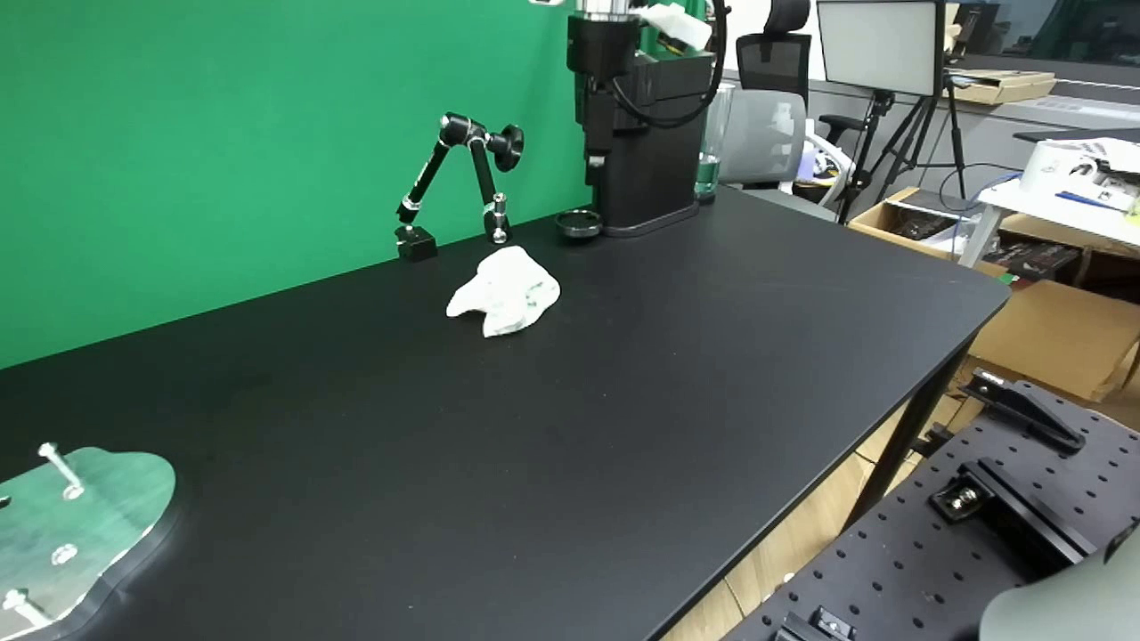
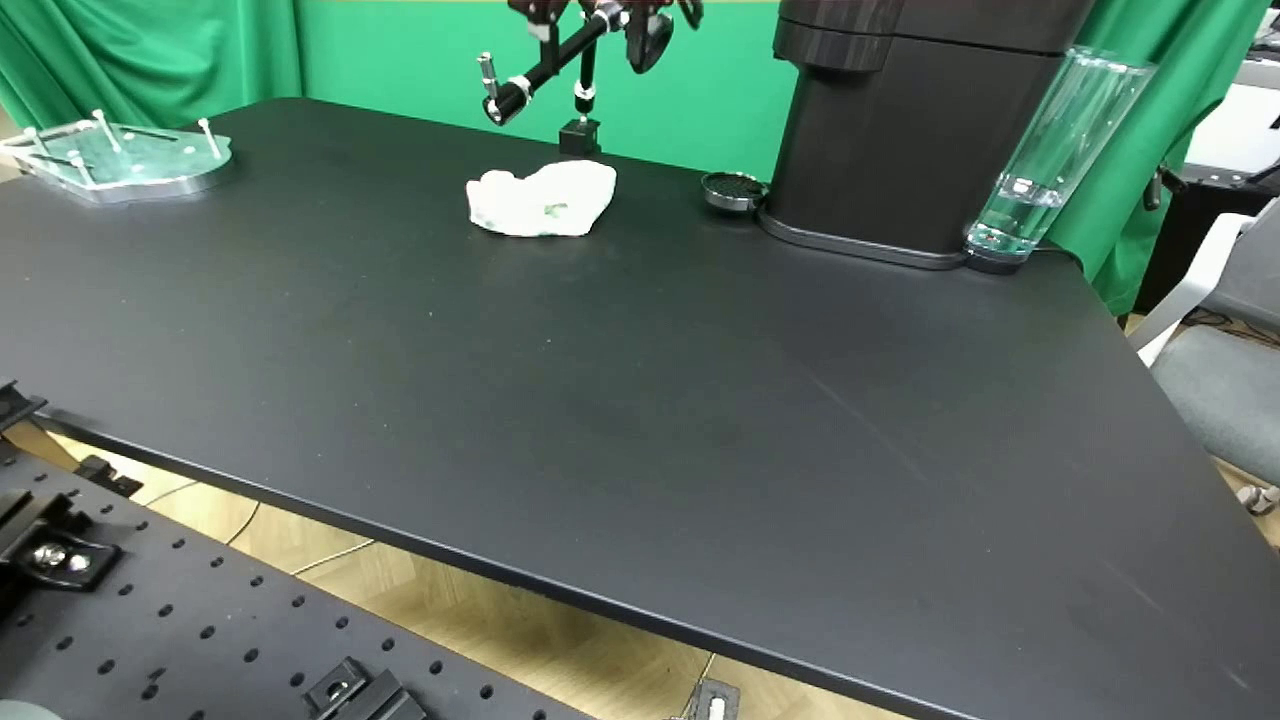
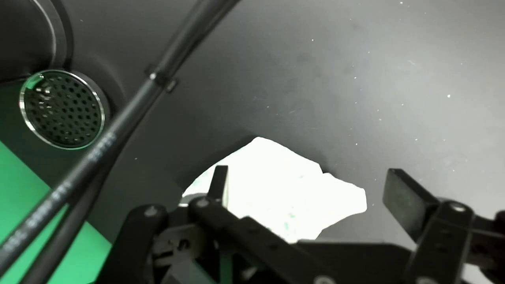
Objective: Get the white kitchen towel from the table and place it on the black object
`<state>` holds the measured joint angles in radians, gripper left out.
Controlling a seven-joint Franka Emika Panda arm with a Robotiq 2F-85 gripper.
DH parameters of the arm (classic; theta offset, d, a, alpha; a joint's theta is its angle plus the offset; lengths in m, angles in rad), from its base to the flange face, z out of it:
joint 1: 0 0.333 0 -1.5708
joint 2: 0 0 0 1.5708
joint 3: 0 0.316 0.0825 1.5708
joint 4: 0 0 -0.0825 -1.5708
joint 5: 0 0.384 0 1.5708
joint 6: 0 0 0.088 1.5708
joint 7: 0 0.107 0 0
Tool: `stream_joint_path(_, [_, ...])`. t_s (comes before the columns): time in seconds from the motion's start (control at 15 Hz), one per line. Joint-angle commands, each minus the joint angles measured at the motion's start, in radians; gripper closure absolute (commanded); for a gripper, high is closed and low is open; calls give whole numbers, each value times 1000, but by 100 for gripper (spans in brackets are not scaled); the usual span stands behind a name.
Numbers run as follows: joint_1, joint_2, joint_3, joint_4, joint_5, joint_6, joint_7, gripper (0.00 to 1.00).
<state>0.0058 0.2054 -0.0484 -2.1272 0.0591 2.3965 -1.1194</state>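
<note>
The white towel (image 1: 506,292) lies crumpled on the black table (image 1: 623,401); it also shows in an exterior view (image 2: 545,200) and in the wrist view (image 3: 272,189). My gripper (image 3: 307,177) is open and empty above the towel. One finger overlaps the towel's left part in the wrist view; the other is over bare table beyond its right end. In an exterior view the gripper (image 1: 598,158) hangs well above the tabletop. A tall black machine (image 1: 659,151) stands at the table's back; it also shows in an exterior view (image 2: 920,150), its base in the wrist view (image 3: 23,35).
A round grated tray (image 1: 579,227) sits beside the machine, also in the wrist view (image 3: 63,110). A clear water tank (image 2: 1040,160) adjoins the machine. A black jointed arm (image 1: 485,169) stands behind the towel. A greenish clear plate with posts (image 2: 130,160) lies at the far end.
</note>
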Motion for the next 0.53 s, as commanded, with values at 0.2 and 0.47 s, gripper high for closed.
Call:
stream_joint_path(0.2, [-75, 195, 101, 130, -9, -55, -225, 0])
stream_joint_path(0.47, [-77, 204, 107, 108, -11, -20, -184, 0])
